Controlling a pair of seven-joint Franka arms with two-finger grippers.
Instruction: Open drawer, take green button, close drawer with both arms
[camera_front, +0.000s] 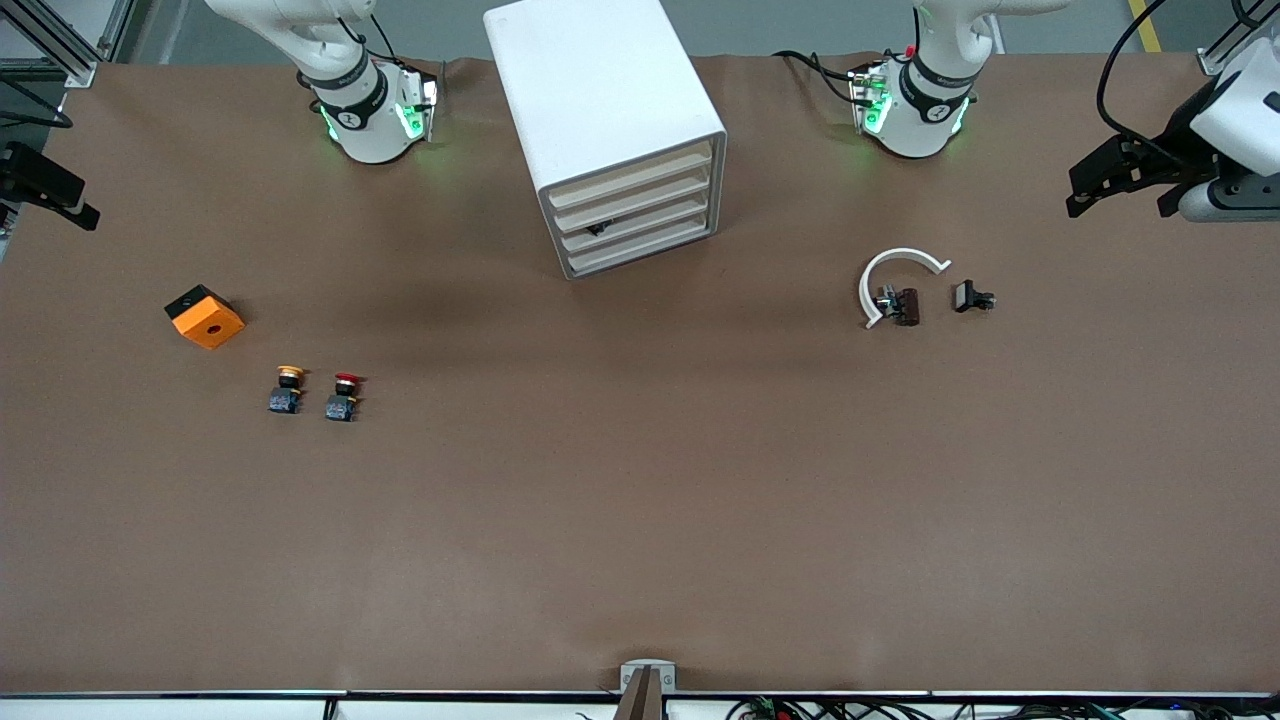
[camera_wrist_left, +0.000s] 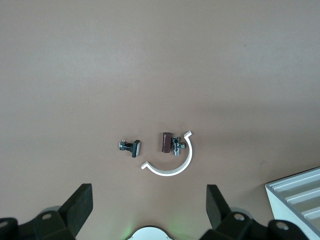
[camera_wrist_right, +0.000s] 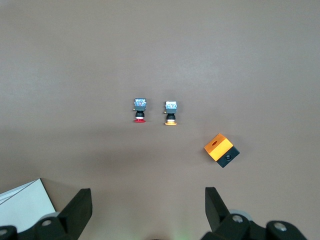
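Front view: the cabinet (camera_front: 610, 130) stands on the table (camera_front: 640, 520) between the two arm bases, all four drawers pushed in, fronts facing the camera at a slant. A dark speck shows at the third drawer (camera_front: 640, 228) down; whether that is the green button I cannot tell. The left tool (camera_wrist_left: 149, 207) hangs spread over the white clamp ring (camera_wrist_left: 170, 162), the cabinet's corner just off to one side of it. The right tool (camera_wrist_right: 148, 207), also spread, hangs over the yellow-capped button (camera_wrist_right: 171, 113) and red-capped button (camera_wrist_right: 139, 110). Judging by this, the left arm is nearer the drawer fronts.
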